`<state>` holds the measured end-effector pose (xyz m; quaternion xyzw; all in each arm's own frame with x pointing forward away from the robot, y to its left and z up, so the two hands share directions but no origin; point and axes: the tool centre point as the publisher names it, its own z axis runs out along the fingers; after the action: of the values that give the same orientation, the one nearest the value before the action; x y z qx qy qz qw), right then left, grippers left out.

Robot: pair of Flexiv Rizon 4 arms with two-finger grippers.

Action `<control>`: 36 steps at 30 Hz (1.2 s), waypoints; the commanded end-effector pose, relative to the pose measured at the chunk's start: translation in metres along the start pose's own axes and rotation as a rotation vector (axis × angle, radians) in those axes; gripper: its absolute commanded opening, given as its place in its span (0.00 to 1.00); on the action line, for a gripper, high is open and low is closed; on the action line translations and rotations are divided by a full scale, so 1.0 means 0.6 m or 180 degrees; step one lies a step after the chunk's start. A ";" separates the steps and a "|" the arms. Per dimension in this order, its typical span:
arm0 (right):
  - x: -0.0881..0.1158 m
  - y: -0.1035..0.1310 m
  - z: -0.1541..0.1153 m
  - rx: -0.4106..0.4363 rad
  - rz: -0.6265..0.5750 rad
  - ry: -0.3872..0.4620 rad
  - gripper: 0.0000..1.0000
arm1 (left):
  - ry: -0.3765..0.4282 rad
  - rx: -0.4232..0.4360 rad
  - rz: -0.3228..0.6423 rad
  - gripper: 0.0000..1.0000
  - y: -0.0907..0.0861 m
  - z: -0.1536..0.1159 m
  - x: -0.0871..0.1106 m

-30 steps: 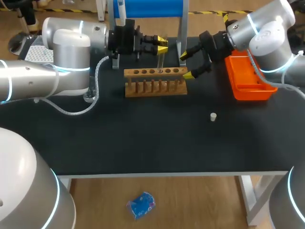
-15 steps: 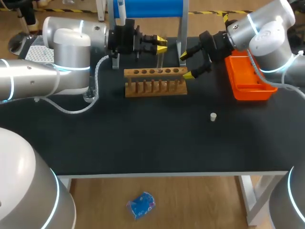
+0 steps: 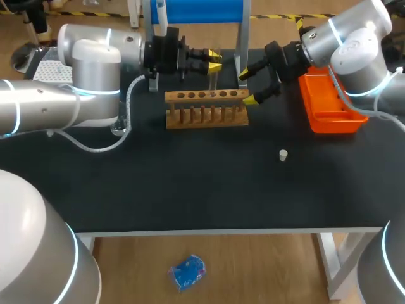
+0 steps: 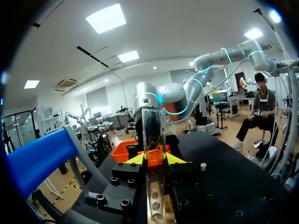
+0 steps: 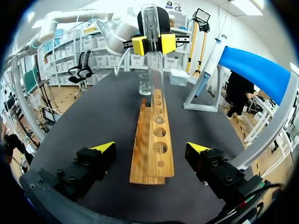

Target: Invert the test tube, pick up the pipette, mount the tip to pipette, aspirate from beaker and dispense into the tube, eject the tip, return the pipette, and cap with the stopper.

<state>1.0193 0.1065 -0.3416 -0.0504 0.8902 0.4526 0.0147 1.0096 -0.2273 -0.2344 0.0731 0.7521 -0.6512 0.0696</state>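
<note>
Left fingers clamped a clear glass test tube upright between them; right fingers stood open, either side of the wooden rack.

Colours noted: table matte black; rack pale tan wood, plain; tube clear glass; tray bright orange; stopper white; stand bar blue. My left gripper and right gripper black, yellow tips; left arm and right arm silver-grey, cyan rings.
</note>
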 end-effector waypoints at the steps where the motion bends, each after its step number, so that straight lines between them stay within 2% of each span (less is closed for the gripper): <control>1: 0.000 0.000 -0.001 0.0004 0.0000 0.0004 1.00 | 0.0030 0.0015 -0.0014 0.00 0.006 0.003 -0.006; 36: 0.000 0.000 -0.001 0.0004 0.0000 0.0004 1.00 | 0.0024 0.0027 -0.0273 0.00 0.055 0.010 -0.011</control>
<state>1.0193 0.1065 -0.3416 -0.0504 0.8902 0.4526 0.0147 1.0191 -0.2283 -0.2636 0.0413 0.7528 -0.6555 0.0428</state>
